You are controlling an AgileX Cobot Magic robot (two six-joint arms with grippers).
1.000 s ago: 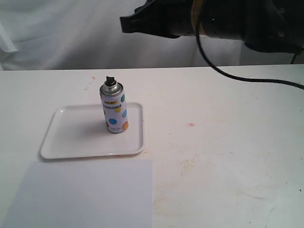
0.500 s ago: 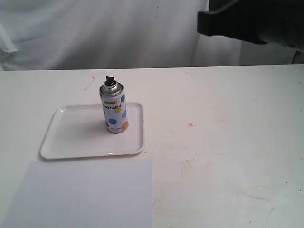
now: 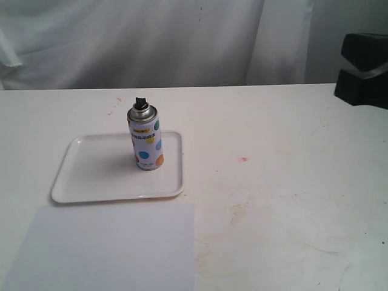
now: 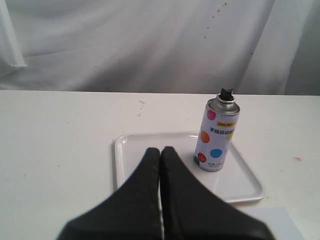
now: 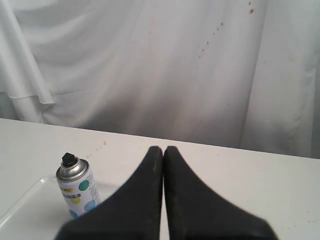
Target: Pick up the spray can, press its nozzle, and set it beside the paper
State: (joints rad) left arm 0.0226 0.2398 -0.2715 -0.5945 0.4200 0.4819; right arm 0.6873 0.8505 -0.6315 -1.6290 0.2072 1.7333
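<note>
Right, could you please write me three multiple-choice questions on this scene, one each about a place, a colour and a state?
1. Where does the spray can stand?
A) inside a box
B) on the white tray
C) on a shelf

2. What colour is the nozzle?
A) black
B) red
C) white

3. What state is the left gripper in?
A) wide open
B) shut on the can
C) shut, holding nothing

Answers:
1. B, as the can's base sits upright inside the tray's rim.
2. A, as the small cap on the silver top is black.
3. C, as the left wrist view shows its fingers pressed together, short of the can.
</note>
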